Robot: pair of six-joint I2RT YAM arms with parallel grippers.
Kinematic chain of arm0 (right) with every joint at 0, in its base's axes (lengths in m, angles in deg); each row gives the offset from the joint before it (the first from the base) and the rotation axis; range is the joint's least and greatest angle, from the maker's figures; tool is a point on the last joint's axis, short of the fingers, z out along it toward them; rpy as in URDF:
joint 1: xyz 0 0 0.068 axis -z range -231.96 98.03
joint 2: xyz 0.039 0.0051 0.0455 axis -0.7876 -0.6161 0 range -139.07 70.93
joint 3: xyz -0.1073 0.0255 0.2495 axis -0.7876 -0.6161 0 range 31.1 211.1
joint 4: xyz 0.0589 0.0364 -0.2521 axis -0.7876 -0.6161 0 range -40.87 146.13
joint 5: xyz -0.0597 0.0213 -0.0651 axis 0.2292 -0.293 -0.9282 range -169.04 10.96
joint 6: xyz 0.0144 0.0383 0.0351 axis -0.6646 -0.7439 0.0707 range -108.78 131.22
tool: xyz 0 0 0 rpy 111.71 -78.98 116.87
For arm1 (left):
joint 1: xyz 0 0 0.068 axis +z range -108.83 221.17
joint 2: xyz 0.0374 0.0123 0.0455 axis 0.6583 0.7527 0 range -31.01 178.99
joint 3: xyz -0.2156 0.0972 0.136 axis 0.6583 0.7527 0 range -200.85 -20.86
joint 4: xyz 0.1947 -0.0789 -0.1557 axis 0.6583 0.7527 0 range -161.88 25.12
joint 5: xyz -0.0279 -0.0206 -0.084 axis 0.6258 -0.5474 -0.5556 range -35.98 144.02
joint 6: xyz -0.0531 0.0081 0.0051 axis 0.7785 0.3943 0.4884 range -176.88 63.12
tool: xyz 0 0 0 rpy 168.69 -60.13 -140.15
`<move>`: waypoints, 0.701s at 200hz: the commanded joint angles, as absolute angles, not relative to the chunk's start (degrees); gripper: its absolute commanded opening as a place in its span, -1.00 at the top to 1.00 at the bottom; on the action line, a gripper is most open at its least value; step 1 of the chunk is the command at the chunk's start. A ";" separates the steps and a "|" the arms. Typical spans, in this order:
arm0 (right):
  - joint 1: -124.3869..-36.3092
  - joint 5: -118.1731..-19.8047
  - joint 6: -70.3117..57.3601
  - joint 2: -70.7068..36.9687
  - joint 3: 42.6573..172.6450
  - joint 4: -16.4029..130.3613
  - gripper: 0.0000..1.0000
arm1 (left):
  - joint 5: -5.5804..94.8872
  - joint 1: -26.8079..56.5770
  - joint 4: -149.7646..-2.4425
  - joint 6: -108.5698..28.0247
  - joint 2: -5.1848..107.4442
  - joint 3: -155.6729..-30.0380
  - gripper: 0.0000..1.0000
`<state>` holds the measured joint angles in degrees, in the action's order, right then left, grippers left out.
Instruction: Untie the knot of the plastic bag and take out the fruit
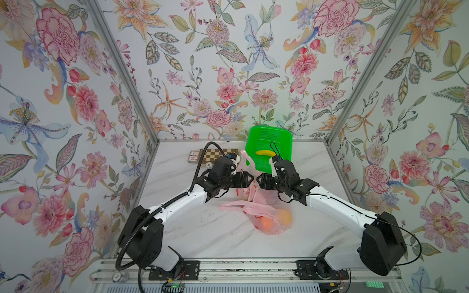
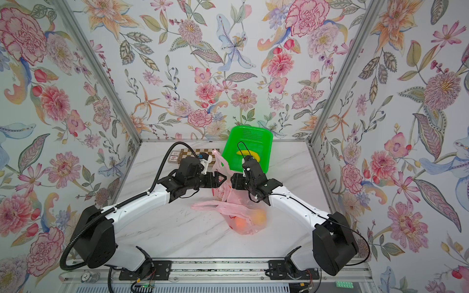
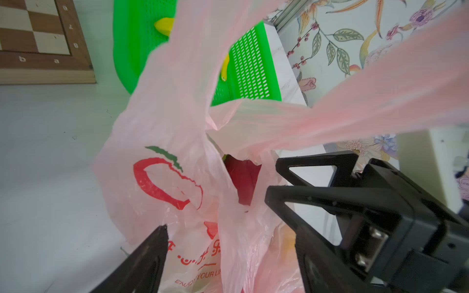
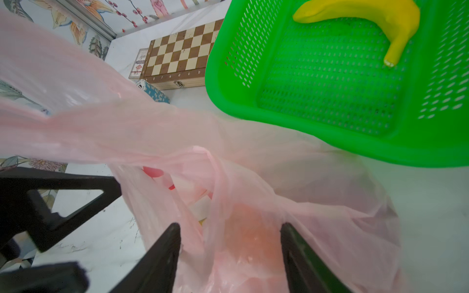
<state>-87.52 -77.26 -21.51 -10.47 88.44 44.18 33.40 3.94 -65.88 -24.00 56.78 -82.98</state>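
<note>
Top views: both arms reach in over the white marble table (image 1: 203, 228) and meet tip to tip above the plastic bag (image 1: 266, 213), which sits mid-table just in front of the green basket (image 1: 269, 137). The left gripper (image 1: 250, 178) and right gripper (image 1: 258, 181) face each other, almost touching, at the bag's far end. One handle strip (image 1: 231, 206) lies flat on the table, trailing left; another stands up beside the left wrist. Fruit (image 1: 267, 224) shows orange through the film at the bag's near end, two rounded pieces side by side. A banana (image 1: 265, 153) lies in the basket, and a chessboard (image 1: 215, 153) lies behind the left arm by the back wall. The jaw gaps are hard to read from here. Left wrist view: the left gripper (image 3: 228, 228) has its fingers spread wide, released, with the printed side of the bag (image 3: 165, 177) loose between them. The bag mouth gapes, and a magenta dragon fruit (image 3: 243, 182) shows inside it. The right gripper's fingers (image 3: 346, 165) sit right at the mouth's edge. Right wrist view: the right gripper (image 4: 229, 224) is partly open and closing, its tips on either side of a fold of pink film, over an orange fruit (image 4: 248, 233) seen blurred through the plastic. A strip of the bag stretches across toward one of the left gripper's fingers (image 4: 63, 182). The basket (image 4: 279, 126) with the banana (image 4: 380, 17) is just beyond the bag.
</note>
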 commanded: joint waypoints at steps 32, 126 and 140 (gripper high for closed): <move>-89.43 -77.70 -22.97 -14.78 90.88 43.47 -0.09 | 29.50 3.19 -64.39 -23.37 64.17 -86.61 -0.43; -90.20 -79.61 -19.90 -16.89 91.41 42.44 1.00 | 32.53 3.27 -64.30 -25.03 62.96 -84.51 0.81; -89.98 -80.17 -19.65 -15.69 91.01 42.50 1.00 | 33.91 3.62 -64.96 -25.06 61.30 -83.18 1.00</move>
